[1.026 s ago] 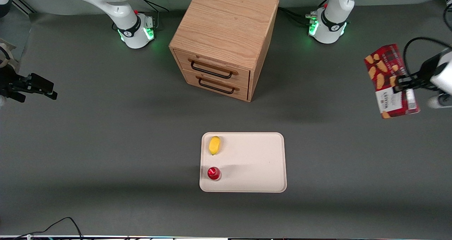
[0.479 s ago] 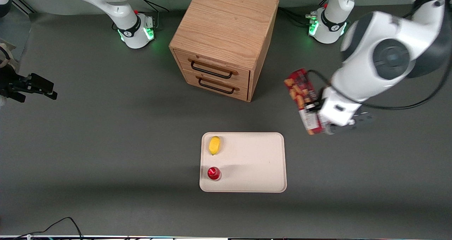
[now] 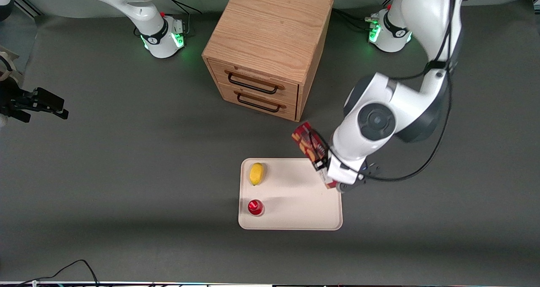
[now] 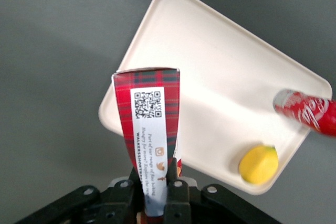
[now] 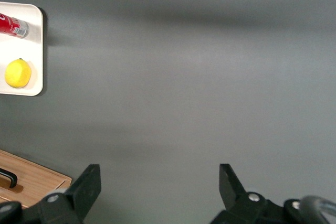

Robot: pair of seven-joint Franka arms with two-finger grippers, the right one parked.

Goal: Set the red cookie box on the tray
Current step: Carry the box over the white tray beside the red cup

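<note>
My left gripper [image 3: 328, 174] [image 4: 156, 182] is shut on the red cookie box [image 3: 307, 145] [image 4: 149, 124], a red tartan carton with a white label panel, gripped near the middle of its length. The box hangs tilted in the air above the corner of the tray [image 3: 295, 211] [image 4: 220, 77] that is nearest the wooden cabinet and the working arm's end of the table. The cream tray lies flat on the grey table, nearer the front camera than the cabinet. The arm's wrist covers part of the box in the front view.
A yellow lemon [image 3: 256, 173] [image 4: 258, 164] and a small red-capped can [image 3: 255, 207] [image 4: 307, 113] sit on the tray, along its edge toward the parked arm. A wooden two-drawer cabinet [image 3: 270, 46] stands farther from the front camera, drawers shut.
The left arm has carried the box from the working arm's end of the table toward the middle and lower, from well off the tray to above the tray's corner.
</note>
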